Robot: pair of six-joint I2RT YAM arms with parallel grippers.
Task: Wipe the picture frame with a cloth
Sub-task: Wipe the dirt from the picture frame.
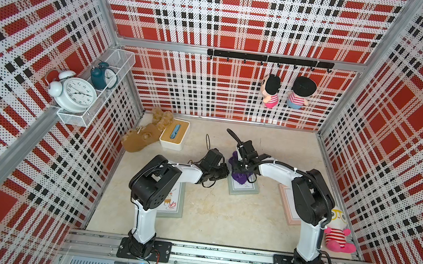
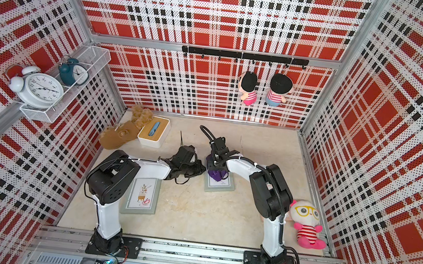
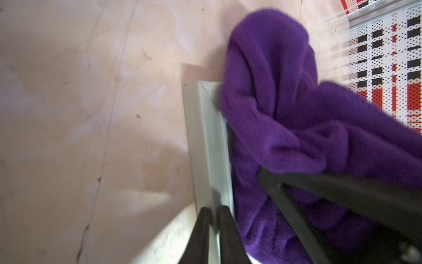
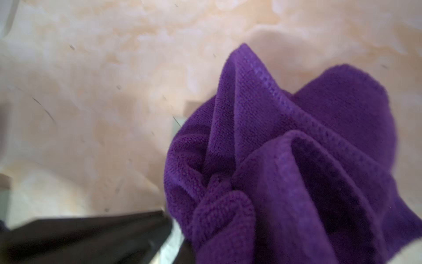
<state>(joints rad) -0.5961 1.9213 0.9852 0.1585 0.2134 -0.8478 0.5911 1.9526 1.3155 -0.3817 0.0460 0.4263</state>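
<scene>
A grey-green picture frame point(image 1: 244, 189) lies flat in the middle of the table, and it also shows in a top view point(image 2: 221, 187). Bunched on its far half is the deep purple cloth point(image 1: 240, 176), with my right gripper point(image 1: 243, 169) shut on it from above. In the right wrist view the cloth point(image 4: 285, 160) hides the fingers. My left gripper point(image 3: 214, 211) is at the frame's left edge. Its two black fingers point(image 3: 203, 230) are closing at the pale frame rim point(image 3: 205, 141), right beside the cloth point(image 3: 285, 102).
A second frame with a plant drawing point(image 2: 142, 195) lies under the left arm. A pink frame point(image 1: 287, 205) lies under the right arm. A tissue box point(image 1: 174, 133) and a brown plush point(image 1: 142, 136) sit at the back left. A pink-striped plush point(image 1: 338, 233) sits at the right wall.
</scene>
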